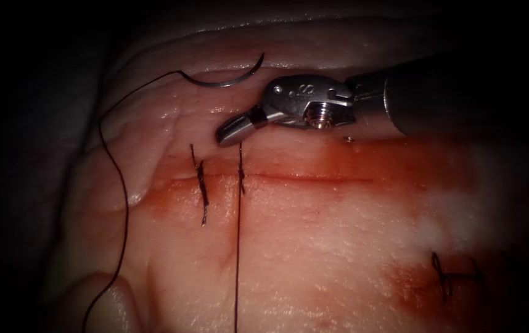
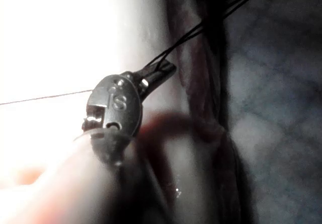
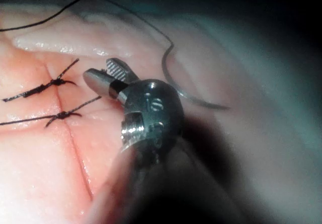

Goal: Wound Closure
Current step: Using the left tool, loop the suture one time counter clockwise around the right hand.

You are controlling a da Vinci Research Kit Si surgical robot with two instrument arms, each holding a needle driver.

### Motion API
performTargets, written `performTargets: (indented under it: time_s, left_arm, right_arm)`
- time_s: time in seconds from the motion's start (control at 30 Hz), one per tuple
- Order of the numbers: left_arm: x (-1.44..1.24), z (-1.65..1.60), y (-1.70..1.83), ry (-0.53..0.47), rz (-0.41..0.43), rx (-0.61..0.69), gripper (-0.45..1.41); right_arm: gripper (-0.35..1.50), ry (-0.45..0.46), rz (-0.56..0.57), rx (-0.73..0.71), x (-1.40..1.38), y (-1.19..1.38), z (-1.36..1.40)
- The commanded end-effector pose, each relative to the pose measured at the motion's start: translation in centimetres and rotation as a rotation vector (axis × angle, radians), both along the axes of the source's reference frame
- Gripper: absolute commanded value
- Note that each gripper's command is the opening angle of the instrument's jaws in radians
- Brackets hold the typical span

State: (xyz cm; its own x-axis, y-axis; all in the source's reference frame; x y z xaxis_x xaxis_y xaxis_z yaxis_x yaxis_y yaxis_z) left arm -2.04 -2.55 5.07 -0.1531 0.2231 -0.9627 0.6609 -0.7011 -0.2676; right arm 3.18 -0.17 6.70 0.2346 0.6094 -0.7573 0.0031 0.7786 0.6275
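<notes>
At the lower centre of the endoscope frame, thread (image 1: pixel 237 259) is being shown crossing the cut (image 1: pixel 314 179). Higher, nothing is being held by the right tool (image 1: pixel 230 131), jaws narrowly parted. Beyond, the needle (image 1: pixel 227 80) is lying free on the tissue (image 1: pixel 338 246). Thread is being gripped by the left tool (image 2: pixel 168 70).

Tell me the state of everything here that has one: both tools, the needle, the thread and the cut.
Right arm's silver needle driver: jaws open, holding nothing.
Left arm's silver needle driver: jaws shut on the dark thread.
Curved steel needle: lying free on the pale tissue, not in it, held by neither tool.
Straight cut: two knotted stitches cross its left end; the rest is unstitched.
</notes>
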Motion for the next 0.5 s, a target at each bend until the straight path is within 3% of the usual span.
performTargets:
  time_s: [0.03,0.27,0.3,0.37,0.4,0.5]
  left_arm:
    - [-0.01,-0.02,0.06,0.008,-0.031,-0.025,-0.45]
    - [0.12,-0.4,1.01,0.031,-0.245,-0.208,-0.45]
    - [0.13,-0.49,1.29,0.04,-0.294,-0.27,-0.45]
    - [0.13,-0.55,1.56,0.043,-0.351,-0.32,-0.45]
    - [0.13,-0.55,1.56,0.043,-0.351,-0.32,-0.45]
    - [0.13,-0.64,1.99,0.044,-0.454,-0.38,-0.45]
  right_arm:
    - [1.16,0.004,0.019,-0.017,-0.03,0.04,-0.03]
    - [1.21,0.013,0.135,-0.085,-0.46,0.11,-0.34]
    - [1.16,0.027,0.134,-0.086,-0.49,0.03,-0.38]
    - [0.94,0.057,0.122,-0.091,-0.5,-0.1,-0.42]
    - [0.94,0.057,0.122,-0.091,-0.5,-0.1,-0.42]
    - [0.69,0.08,0.118,-0.103,-0.45,-0.32,-0.47]
